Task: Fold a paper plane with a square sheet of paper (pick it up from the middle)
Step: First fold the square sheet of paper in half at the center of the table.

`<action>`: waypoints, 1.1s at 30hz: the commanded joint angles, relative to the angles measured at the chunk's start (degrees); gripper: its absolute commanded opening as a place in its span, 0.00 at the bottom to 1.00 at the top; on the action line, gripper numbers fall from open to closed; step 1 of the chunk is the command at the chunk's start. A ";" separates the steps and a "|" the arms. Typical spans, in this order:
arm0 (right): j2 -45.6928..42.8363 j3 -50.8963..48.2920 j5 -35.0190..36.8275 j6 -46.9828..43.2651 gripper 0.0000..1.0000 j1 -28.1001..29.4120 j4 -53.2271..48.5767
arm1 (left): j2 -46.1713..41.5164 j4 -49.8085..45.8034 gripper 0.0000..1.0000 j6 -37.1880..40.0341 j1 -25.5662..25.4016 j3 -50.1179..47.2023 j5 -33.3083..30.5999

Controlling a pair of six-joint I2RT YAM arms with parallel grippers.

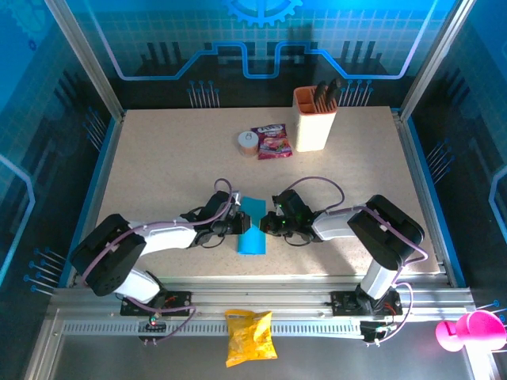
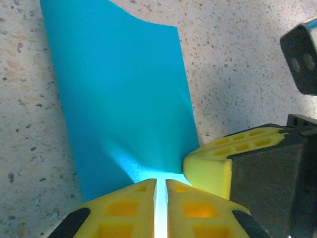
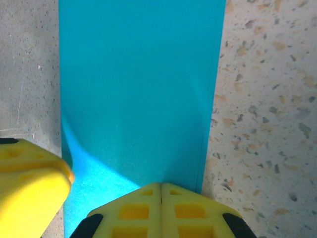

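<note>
Rail is running along the near side, carrying a yellow crisp bag. Just beyond, on the near middle of the desk, the square sheet of paper is lying folded into a narrow strip, bright cyan-blue, matte and unmarked. The left fingers are closing just above its left edge, a sliver of paper showing between them. The right fingers are pressing fully together at the opposite edge, seemingly nipping it. The strip is keeping its width between them and bowing gently near the fingers. Farther back, a red-purple snack packet is lying beside a small roll, with an orange holder standing beyond.
</note>
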 commanded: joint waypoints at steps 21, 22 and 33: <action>5.06 -1.70 0.57 1.43 0.00 1.46 -0.46 | -3.31 -0.87 0.21 1.85 2.80 1.63 -0.06; 5.22 -1.70 0.50 1.44 0.00 1.46 -0.30 | -2.80 -0.93 0.20 2.55 3.33 2.34 0.63; 5.89 -1.42 0.56 1.31 0.00 1.88 -0.46 | 4.55 2.47 0.08 4.38 5.74 3.46 1.71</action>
